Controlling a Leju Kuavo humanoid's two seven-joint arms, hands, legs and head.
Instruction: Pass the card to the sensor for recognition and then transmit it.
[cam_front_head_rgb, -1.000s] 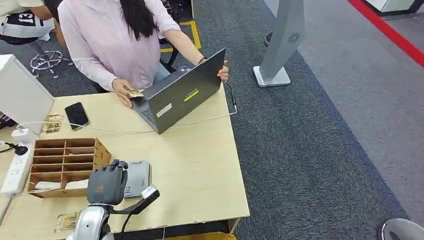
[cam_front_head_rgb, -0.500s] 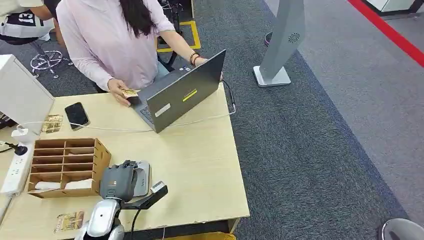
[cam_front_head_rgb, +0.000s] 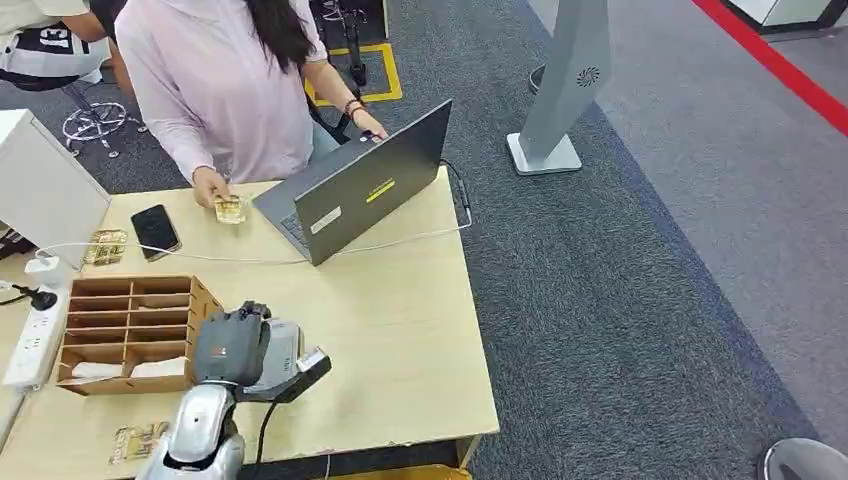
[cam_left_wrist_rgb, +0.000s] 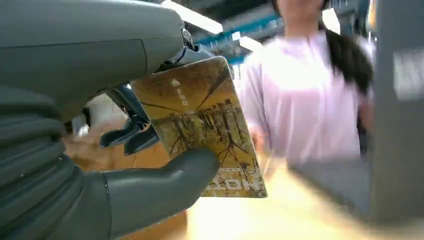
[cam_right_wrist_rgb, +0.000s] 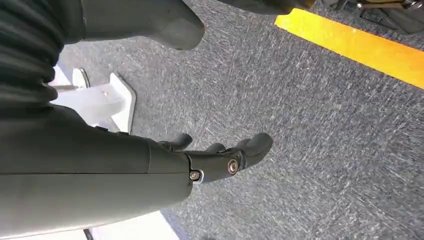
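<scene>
My left hand (cam_front_head_rgb: 232, 348) hovers over the near left part of the table, right above the grey sensor box (cam_front_head_rgb: 287, 341). In the left wrist view it pinches a gold card (cam_left_wrist_rgb: 200, 120) with a tree picture between thumb (cam_left_wrist_rgb: 150, 187) and fingers, the card's back facing the person. Across the table the person (cam_front_head_rgb: 220, 80) holds a second gold card (cam_front_head_rgb: 229, 208) down on the tabletop. My right hand (cam_right_wrist_rgb: 165, 170) hangs over grey carpet, fingers loosely apart and holding nothing.
A wooden slotted rack (cam_front_head_rgb: 130, 325) stands just left of the sensor. An open laptop (cam_front_head_rgb: 360, 185) sits at the far edge, a phone (cam_front_head_rgb: 153, 230) and loose cards (cam_front_head_rgb: 105, 245) at far left, another card (cam_front_head_rgb: 135, 442) near my arm. A power strip (cam_front_head_rgb: 25, 340) lies at the left edge.
My left hand moved right from beside the rack to above the sensor. The person lowered their card leftward onto the table and moved the other hand from the laptop lid to its keyboard.
</scene>
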